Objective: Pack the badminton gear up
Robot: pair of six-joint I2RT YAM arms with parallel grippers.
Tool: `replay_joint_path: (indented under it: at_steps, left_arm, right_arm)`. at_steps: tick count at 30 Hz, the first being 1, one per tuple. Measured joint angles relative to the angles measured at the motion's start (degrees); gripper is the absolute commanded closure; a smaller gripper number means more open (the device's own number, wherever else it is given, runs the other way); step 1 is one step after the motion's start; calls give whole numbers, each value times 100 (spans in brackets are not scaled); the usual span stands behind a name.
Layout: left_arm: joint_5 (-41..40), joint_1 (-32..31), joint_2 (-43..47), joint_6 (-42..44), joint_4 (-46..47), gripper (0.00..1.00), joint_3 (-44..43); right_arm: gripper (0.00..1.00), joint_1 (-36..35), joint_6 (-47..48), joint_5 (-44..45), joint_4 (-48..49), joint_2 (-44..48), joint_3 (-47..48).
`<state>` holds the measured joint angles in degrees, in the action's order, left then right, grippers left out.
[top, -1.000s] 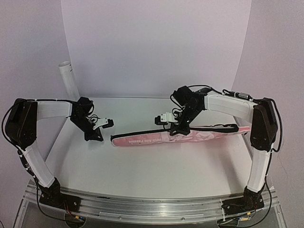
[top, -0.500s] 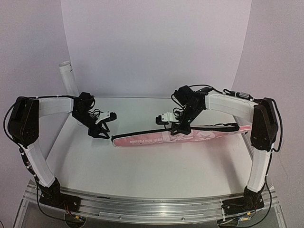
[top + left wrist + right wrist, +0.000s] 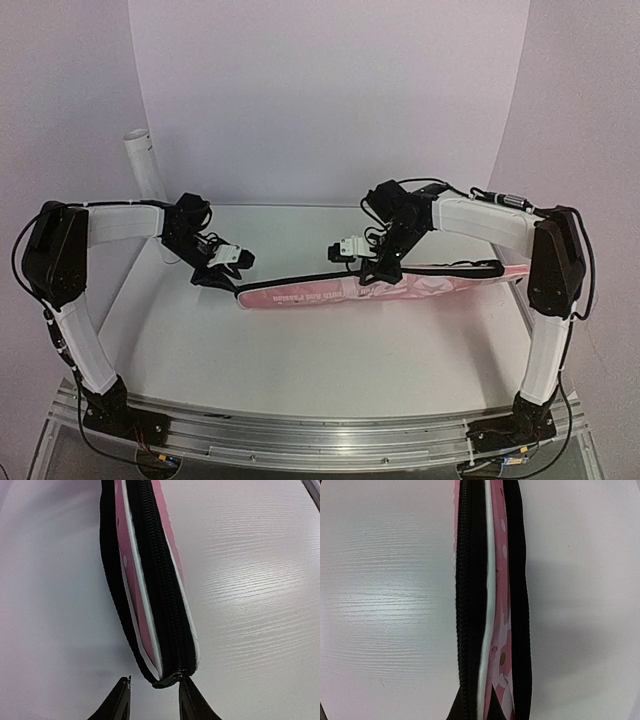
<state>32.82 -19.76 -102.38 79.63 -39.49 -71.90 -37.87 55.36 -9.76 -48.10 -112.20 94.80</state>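
Note:
The badminton gear is out of view. A long pink bag [image 3: 340, 292] lies across the table with its black zip run shut to the left end. My left gripper [image 3: 232, 272] sits at that end. In the left wrist view its jaws [image 3: 155, 687] stand open, and the zip pull [image 3: 167, 680] lies between them against the right finger. My right gripper [image 3: 378, 275] is over the bag's middle. In the right wrist view it [image 3: 477, 712] is shut on the bag's [image 3: 500, 630] zip edge and white piping.
A tall white tube [image 3: 145, 165] stands at the back left, behind the left arm. The bag's black strap [image 3: 450, 268] runs along its far side toward the right end. White walls close in the table at the back and sides.
My left gripper has swung right to the bag's left end and gone from shut to open around the zip pull. The right arm and bag have stayed put.

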Motion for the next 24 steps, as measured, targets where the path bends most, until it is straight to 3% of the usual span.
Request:
replay_joint_path:
  at_steps: [13, 20, 24]
  left_arm:
    - [-267, -26, -28, 521, -109, 90, -28]
    - [-305, -77, -121, 637, -150, 75, -42]
    - [-329, -97, -127, 692, -155, 75, -52]
  right_arm:
    - [100, 2, -14, -20, -22, -1, 0]
    - [100, 2, -14, -31, -44, -2, 0]
    - [100, 2, -14, -39, -57, 0, 0]
